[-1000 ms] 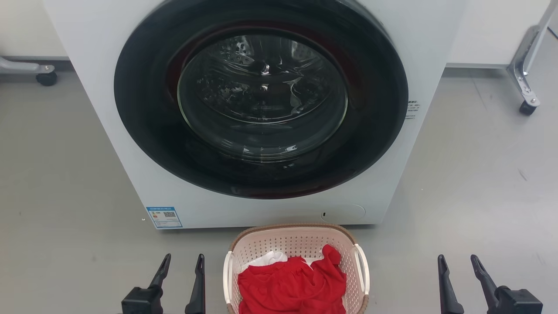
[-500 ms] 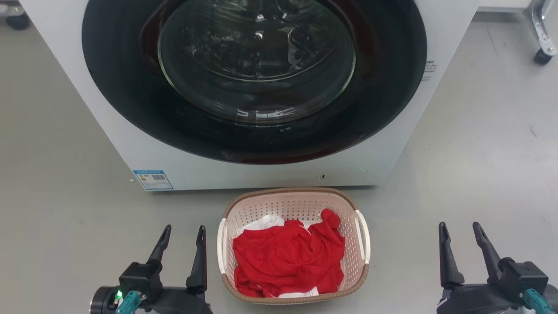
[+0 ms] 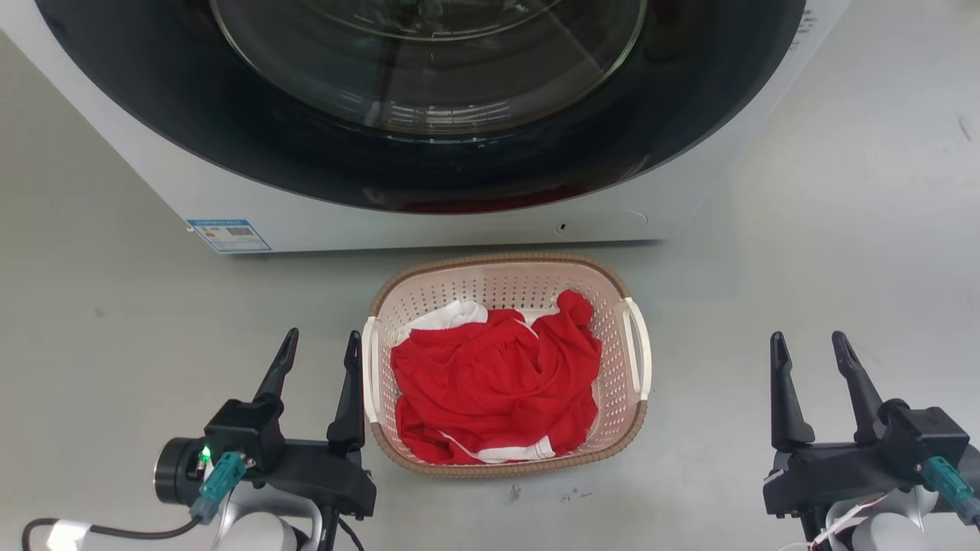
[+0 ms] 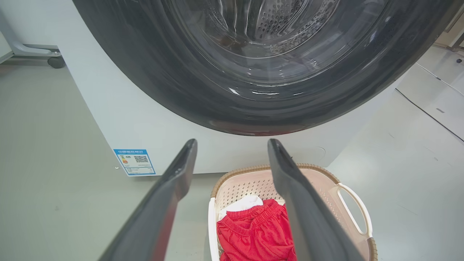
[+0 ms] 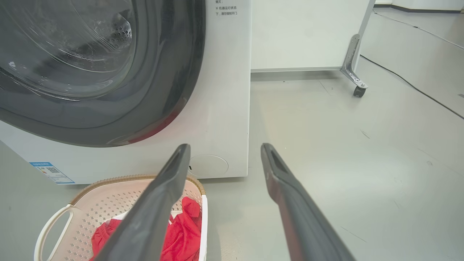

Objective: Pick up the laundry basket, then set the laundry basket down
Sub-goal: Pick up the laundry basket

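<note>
A cream laundry basket [image 3: 501, 261] holding a red garment [image 3: 498, 375] sat on the floor [image 3: 115, 321], a washing machine [image 3: 459, 229] at its 12 o'clock. The left gripper [image 3: 322, 337] hovered just beside its 9 o'clock handle [image 3: 370, 367], jaws released. The right gripper [image 3: 808, 337] hovered well apart at 3 o'clock, jaws released too. A level lift probably called for bringing the right gripper in to its handle [image 3: 638, 337] first, then closing both together.

Looks like a laundry corner staged in a lab: a front-loading washing machine [image 3: 429, 231] on bare grey floor [image 3: 842, 252], the laundry basket [image 3: 490, 291] just before it, a castor-mounted white partition [image 5: 304, 36] beside it, a cable [image 5: 413, 86] trailing beyond.
</note>
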`<state>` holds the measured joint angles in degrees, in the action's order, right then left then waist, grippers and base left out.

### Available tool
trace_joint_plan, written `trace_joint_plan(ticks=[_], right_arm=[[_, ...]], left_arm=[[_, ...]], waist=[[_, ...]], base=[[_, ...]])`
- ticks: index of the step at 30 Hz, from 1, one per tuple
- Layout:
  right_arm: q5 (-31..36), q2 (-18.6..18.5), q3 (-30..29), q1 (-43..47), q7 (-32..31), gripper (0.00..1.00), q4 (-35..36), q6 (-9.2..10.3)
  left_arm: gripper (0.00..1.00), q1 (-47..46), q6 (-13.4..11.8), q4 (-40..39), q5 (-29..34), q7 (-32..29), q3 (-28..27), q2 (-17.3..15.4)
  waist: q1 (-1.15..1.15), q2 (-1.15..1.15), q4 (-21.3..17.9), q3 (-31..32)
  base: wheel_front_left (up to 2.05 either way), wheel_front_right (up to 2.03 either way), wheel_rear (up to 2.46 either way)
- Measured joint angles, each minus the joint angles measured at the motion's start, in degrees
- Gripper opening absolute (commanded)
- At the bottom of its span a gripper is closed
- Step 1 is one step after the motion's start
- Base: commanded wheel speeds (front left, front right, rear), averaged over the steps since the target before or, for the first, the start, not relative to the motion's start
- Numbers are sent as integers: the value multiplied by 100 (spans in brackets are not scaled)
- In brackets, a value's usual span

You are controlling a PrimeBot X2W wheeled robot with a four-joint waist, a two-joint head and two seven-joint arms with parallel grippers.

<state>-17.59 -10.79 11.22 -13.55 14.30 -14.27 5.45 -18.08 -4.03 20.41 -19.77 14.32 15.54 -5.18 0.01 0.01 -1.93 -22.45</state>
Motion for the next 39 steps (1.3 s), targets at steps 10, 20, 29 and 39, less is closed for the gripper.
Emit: trace_joint_plan(ticks=[10,20,29,39], right_arm=[[33,85,55,-529,24,100,-158,-98],[31,279,235,-1418,-67,100,-857,-246],[-14,448,381,-2162,-326,100,-1771,-447],[-48,568,533,-2936,-676,100,-2741,-504]], left_arm=[[100,-546,103,223,14,19,-36,36],[100,-1367,346,988,10,-69,-27,-15],[100,-1878,463,2085,-70,-400,-18,-3],[100,-2482,677,2909,-154,-723,-1,74]], waist=[[-1,1,-49,-742],[0,1,-91,-1436],[0,1,-89,-1891],[-1,0,-81,-2199]], base=[[0,0,0],[0,0,0],[0,0,0],[0,0,0]])
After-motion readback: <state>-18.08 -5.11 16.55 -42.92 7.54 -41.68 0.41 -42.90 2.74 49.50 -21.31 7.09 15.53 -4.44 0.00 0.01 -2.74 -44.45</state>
